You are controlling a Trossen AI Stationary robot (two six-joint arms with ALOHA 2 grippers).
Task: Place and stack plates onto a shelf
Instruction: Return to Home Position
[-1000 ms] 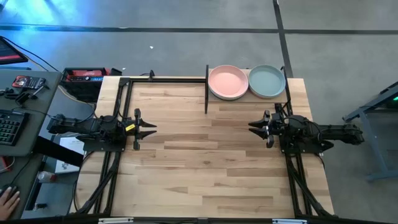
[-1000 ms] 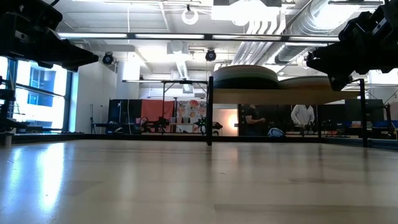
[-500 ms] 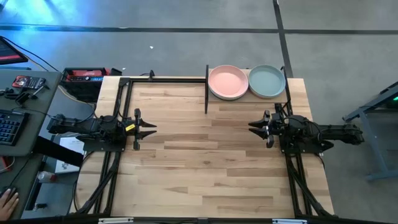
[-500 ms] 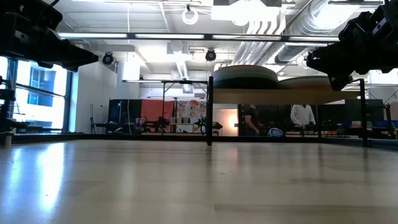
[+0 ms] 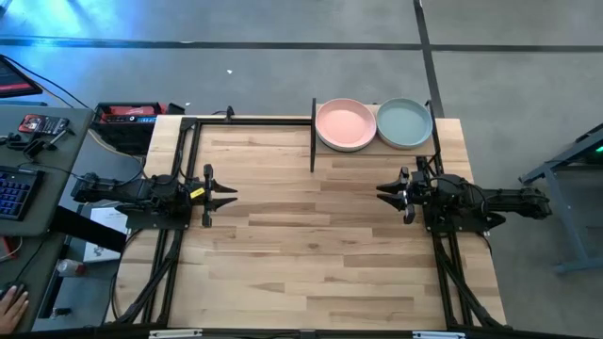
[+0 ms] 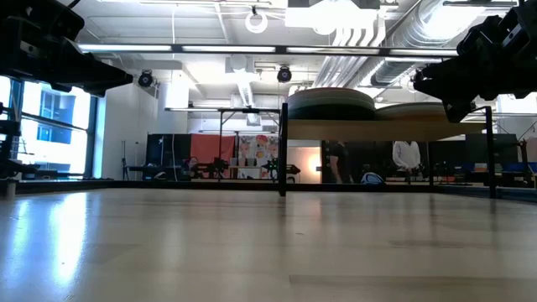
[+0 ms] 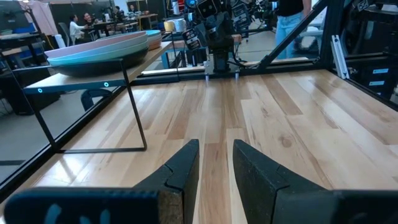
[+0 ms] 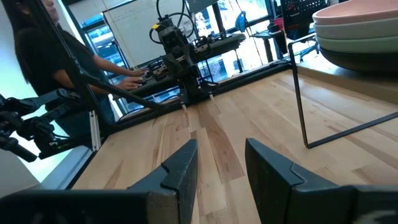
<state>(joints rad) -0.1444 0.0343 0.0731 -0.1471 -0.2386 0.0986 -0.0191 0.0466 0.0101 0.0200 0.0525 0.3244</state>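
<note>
The left gripper point(image 5: 224, 195) hangs at the left side of the table point(image 5: 301, 254), fingers parted and holding nothing. The right gripper point(image 5: 382, 193) faces it from the right side, likewise released and empty. Past the right gripper, at the far edge, the shelf point(image 6: 377, 130) carries the plates in two stacks, touching or nearly so (pink plate point(image 5: 345, 123) topmost on one, mint plate point(image 5: 404, 122) on the other). Judged step: parking both arms, with stacking apparently complete. The next move calls for no grasp. No legible writing is in view.

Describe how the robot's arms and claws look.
The left arm and right arm are matte black, jointed links. The left claw and right claw each have two dark wedge-shaped tapering fingers. A small yellow tag marks the left wrist.
</note>
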